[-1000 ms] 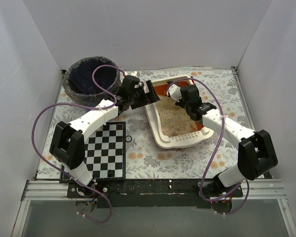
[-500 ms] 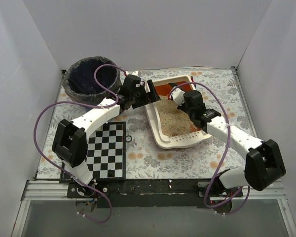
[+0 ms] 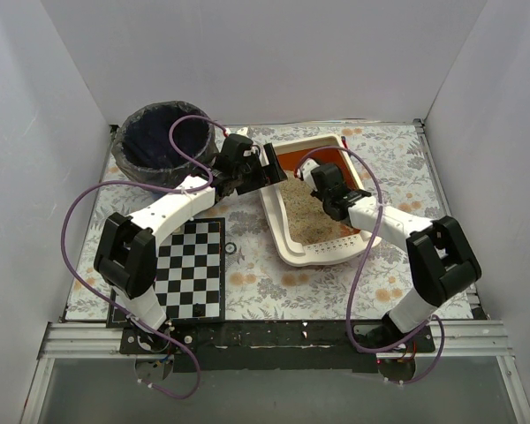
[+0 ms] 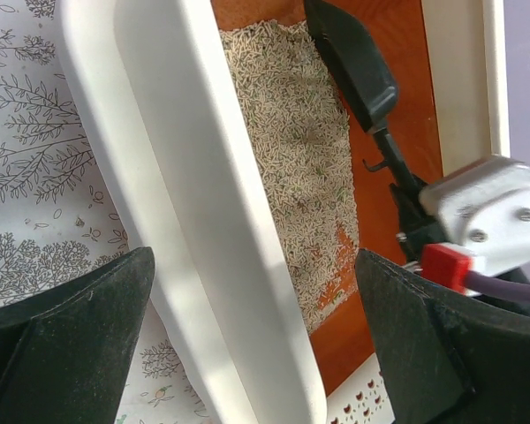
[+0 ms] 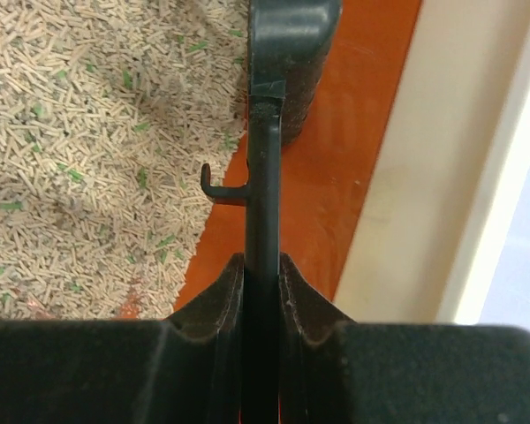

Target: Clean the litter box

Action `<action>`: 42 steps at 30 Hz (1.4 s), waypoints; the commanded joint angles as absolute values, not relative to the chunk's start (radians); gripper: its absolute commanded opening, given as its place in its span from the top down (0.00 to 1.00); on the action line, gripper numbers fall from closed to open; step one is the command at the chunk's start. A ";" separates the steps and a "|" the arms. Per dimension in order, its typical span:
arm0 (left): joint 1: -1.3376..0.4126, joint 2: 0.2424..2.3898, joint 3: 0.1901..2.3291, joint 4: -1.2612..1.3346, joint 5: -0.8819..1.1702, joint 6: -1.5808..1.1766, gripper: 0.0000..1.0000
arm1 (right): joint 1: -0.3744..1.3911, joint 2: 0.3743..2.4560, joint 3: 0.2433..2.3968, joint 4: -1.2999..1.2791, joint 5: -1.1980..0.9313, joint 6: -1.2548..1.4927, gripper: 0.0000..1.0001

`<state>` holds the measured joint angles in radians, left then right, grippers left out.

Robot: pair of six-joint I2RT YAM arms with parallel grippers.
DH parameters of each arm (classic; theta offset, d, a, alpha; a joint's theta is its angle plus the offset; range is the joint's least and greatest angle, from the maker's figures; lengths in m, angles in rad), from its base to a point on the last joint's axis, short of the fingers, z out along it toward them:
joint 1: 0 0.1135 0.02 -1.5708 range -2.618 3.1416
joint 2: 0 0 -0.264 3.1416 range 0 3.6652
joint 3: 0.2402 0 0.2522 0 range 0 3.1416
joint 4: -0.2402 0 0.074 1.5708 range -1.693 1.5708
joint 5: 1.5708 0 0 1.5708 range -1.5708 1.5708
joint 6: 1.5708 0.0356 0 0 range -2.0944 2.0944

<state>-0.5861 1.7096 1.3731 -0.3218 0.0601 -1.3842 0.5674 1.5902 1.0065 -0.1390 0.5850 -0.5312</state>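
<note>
The cream litter box (image 3: 283,240) lies at mid-table, its orange floor (image 3: 311,159) bare at the far end and beige litter (image 3: 311,215) heaped nearer. My left gripper (image 3: 268,168) is open and straddles the box's left rim (image 4: 221,230); both fingers (image 4: 71,344) stand apart from it. My right gripper (image 3: 325,183) hangs inside the box, shut on the thin handle of a dark scoop (image 5: 291,35). The scoop head rests on the orange floor (image 5: 344,177) at the litter's (image 5: 88,132) edge. The right gripper (image 5: 263,274) sits close to the box's right wall (image 5: 424,177).
A round dark-bagged bin (image 3: 166,141) stands at the far left, close behind the left arm. A checkerboard mat (image 3: 190,265) lies front left, with a small dark ring (image 3: 231,248) beside it. White walls close in three sides of the floral tabletop.
The right arm has folded in, its elbow swinging left and farther back, and the scoop has moved lower inside the box. The left gripper has stayed at the rim.
</note>
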 commanded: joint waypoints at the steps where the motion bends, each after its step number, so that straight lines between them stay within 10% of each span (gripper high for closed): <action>1: -0.589 1.686 1.374 -0.334 0.043 -1.371 0.02 | 0.615 1.635 1.045 -0.084 0.598 -0.505 0.99; 11: -0.589 1.686 1.370 -0.333 0.028 -1.368 0.02 | 0.689 1.468 1.045 -0.152 0.403 -0.325 0.99; 19: -0.589 1.684 1.379 -0.334 0.025 -1.359 0.02 | 0.675 1.451 1.158 -0.435 0.709 0.106 0.99; 35: -0.589 1.709 1.419 -0.328 0.023 -1.330 0.02 | 0.532 1.531 1.511 -1.137 0.088 0.515 0.99; 42: -0.589 1.701 1.419 -0.313 0.015 -1.313 0.02 | 0.267 1.462 1.318 -1.075 -0.569 0.584 0.99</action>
<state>-0.5850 1.7153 1.3926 -0.3347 0.0326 -1.3380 0.3882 1.5108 1.3994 -1.0325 -0.1955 0.5011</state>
